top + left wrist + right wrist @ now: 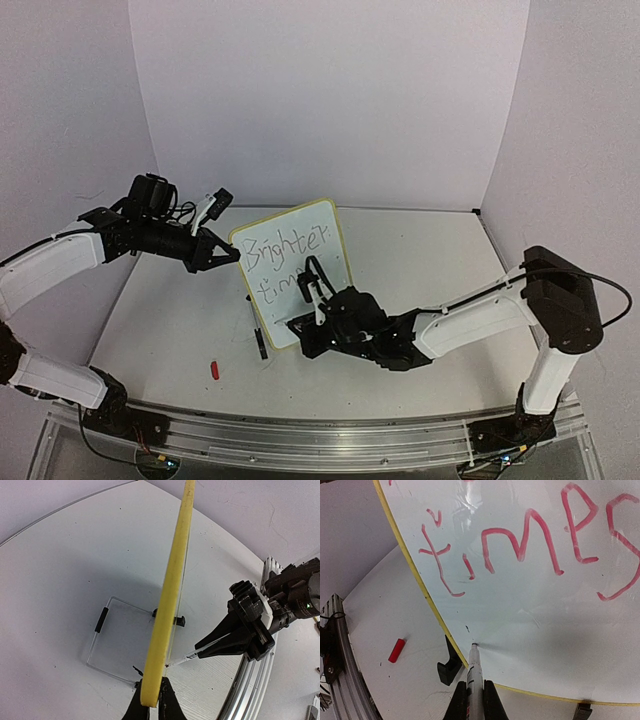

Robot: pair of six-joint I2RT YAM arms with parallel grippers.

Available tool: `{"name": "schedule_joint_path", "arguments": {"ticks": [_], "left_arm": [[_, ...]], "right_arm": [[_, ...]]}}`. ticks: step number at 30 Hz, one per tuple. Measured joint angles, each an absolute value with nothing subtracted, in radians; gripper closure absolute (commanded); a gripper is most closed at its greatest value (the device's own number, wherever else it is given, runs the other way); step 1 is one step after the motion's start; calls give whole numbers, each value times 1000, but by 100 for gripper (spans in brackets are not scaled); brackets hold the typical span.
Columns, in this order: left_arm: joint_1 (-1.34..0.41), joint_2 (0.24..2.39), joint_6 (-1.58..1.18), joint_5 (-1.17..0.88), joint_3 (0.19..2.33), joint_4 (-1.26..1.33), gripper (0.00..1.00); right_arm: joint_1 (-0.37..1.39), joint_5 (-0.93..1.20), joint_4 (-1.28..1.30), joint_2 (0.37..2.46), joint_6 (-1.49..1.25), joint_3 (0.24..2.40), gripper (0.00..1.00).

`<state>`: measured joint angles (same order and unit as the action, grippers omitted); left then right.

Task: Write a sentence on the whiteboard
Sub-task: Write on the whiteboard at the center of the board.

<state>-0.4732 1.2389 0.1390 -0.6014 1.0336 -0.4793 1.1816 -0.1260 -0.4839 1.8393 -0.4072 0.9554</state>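
Right wrist: whiteboard (520, 625) reads "times"; right end effector (475, 692) grasps marker (474, 666), left end effector (152, 685) clamps whiteboard.

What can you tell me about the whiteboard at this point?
The whiteboard is a small glossy white panel with a thin yellow rim and rounded corners, standing near upright on the table on black feet. Red handwriting reads "Brighter" and, below, "times". The left pincer clamps its side edge; a marker in the right pincer has its tip at the face below the writing.
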Motion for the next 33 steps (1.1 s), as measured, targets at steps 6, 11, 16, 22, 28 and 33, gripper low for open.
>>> {"name": "schedule_joint_path", "arguments": {"ticks": [6,11,16,22,28,33], "left_arm": [[-473,1239,139,-601,1034,-479,100],[-473,1239,139,-601,1034,-479,100],[-473,1239,139,-601,1034,-479,100],[-473,1239,139,-601,1034,-479,100],[-473,1239,139,-601,1034,-479,100],[-473,1239,139,-601,1034,-479,100]], "right_arm": [[1182,-115,-485,1852,-406,956,100],[1185,-108,-483,1866,-417,955,100],[1185,-112,-476,1866,-424,954,100],[1188,-128,-454,1866,-423,954,100],[1190,-146,-436,1857,-415,954,100],[1190,-164,-425,1836,-402,955,100]]}}
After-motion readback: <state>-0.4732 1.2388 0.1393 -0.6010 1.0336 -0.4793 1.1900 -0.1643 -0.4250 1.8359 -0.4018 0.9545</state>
